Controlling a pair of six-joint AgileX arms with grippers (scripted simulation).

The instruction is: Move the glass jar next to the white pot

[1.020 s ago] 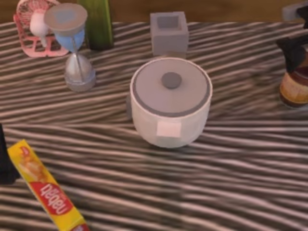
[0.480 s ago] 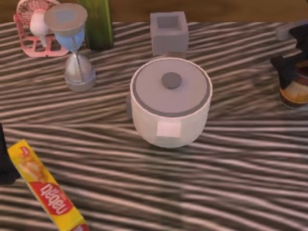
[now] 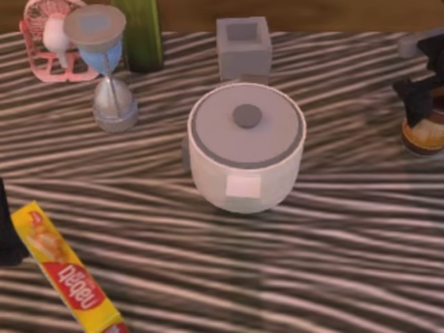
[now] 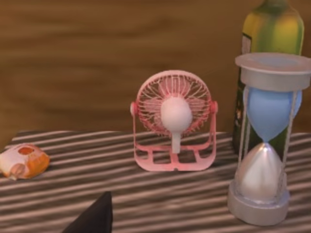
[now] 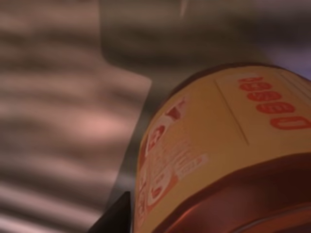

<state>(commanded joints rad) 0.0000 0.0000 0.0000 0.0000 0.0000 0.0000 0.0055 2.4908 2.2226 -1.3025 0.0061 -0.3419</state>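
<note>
The glass jar (image 3: 422,139) stands on the striped table at the far right edge, well right of the white pot (image 3: 246,149). The pot has a grey lid and knob and sits mid-table with its square label facing the front. My right gripper (image 3: 420,111) is down over the jar and hides its lid. In the right wrist view the jar's pale label (image 5: 218,145) fills the lower right of the frame. One dark finger (image 5: 116,216) lies against its side; the other is hidden. My left gripper (image 3: 5,236) is parked at the left edge, with one finger (image 4: 95,218) showing far off-centre.
A blue-and-grey hourglass (image 3: 107,76), a green bottle (image 3: 141,35) and a pink fan (image 3: 48,41) stand at the back left. Behind the pot sits a grey square box (image 3: 243,48). At the front left lies a yellow packet (image 3: 66,274).
My right gripper has come down from the back right onto the jar and now covers its upper part. The jar and the left arm have not moved.
</note>
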